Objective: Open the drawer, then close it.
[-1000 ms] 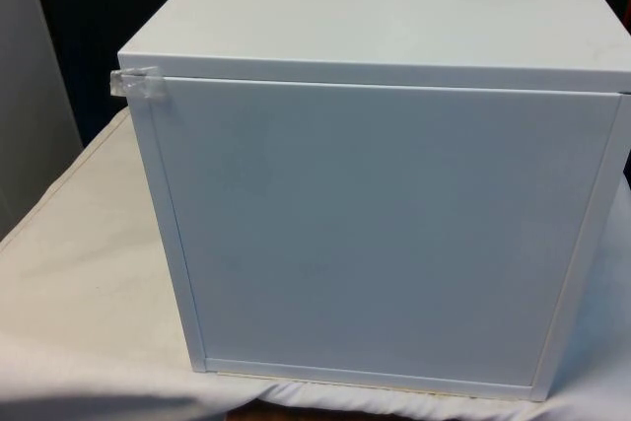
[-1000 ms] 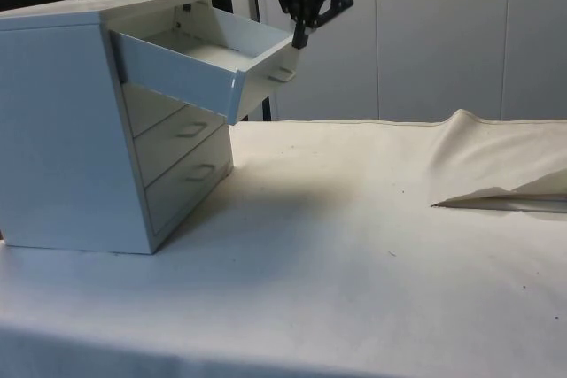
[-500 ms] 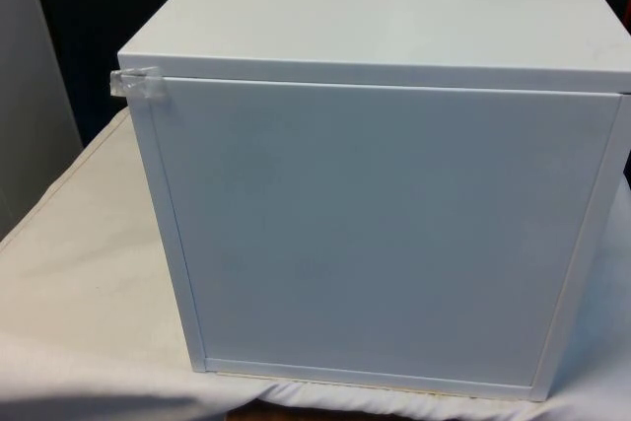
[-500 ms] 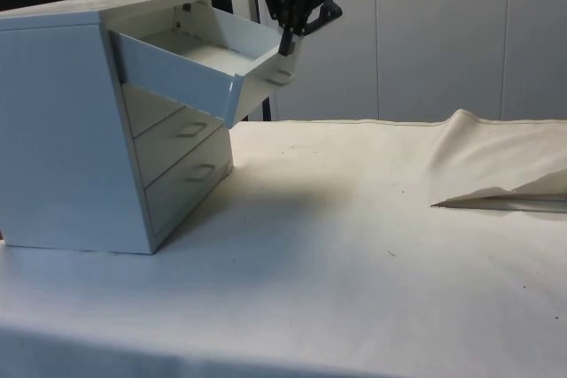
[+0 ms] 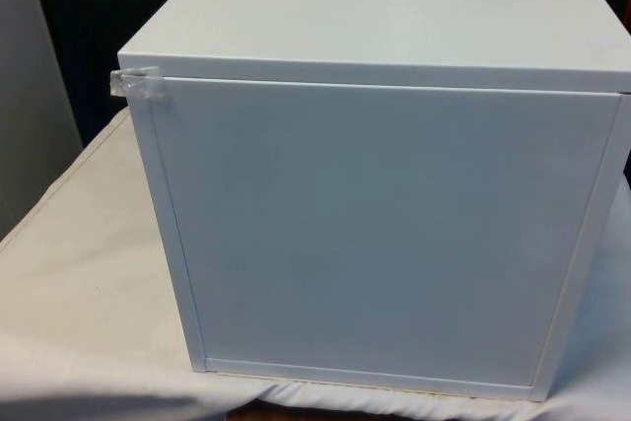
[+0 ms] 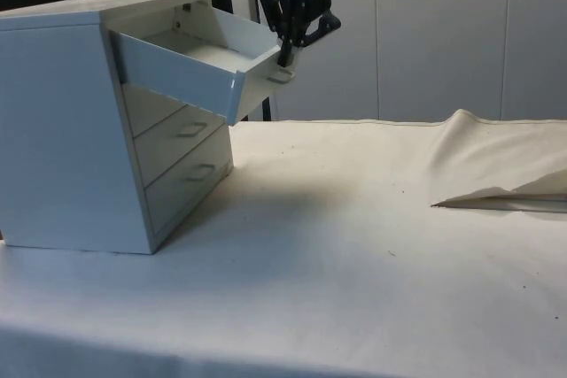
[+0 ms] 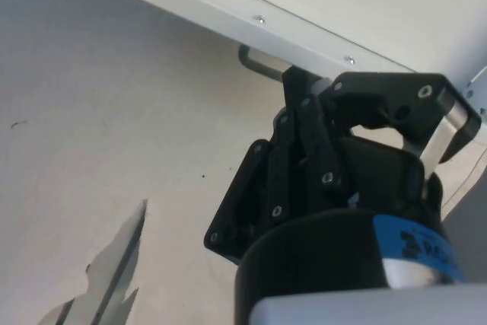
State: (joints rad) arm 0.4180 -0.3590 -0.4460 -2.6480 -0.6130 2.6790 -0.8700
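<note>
The white chest of drawers [image 6: 62, 130] stands on the cloth, and its plain back panel [image 5: 375, 234] faces the front view. Its top drawer [image 6: 190, 64] is pulled far out. My black gripper [image 6: 285, 63] is at that drawer's front face, just above the handle [image 6: 282, 75]. In the wrist view the fingers [image 7: 298, 116] lie together, and the gripper [image 7: 293, 81] has its tip against the drawer front [image 7: 228, 13], right beside one end of the metal handle [image 7: 255, 62]. Nothing sits between the fingers.
The three lower drawers [image 6: 186, 152] are shut. A raised fold in the white cloth [image 6: 496, 179] lies at the side view's right. A piece of clear tape [image 5: 135, 83] sticks to the chest's upper back corner.
The gripper has come down and moved in from above the drawer's outer edge to its front face by the handle. The drawer has not moved.
</note>
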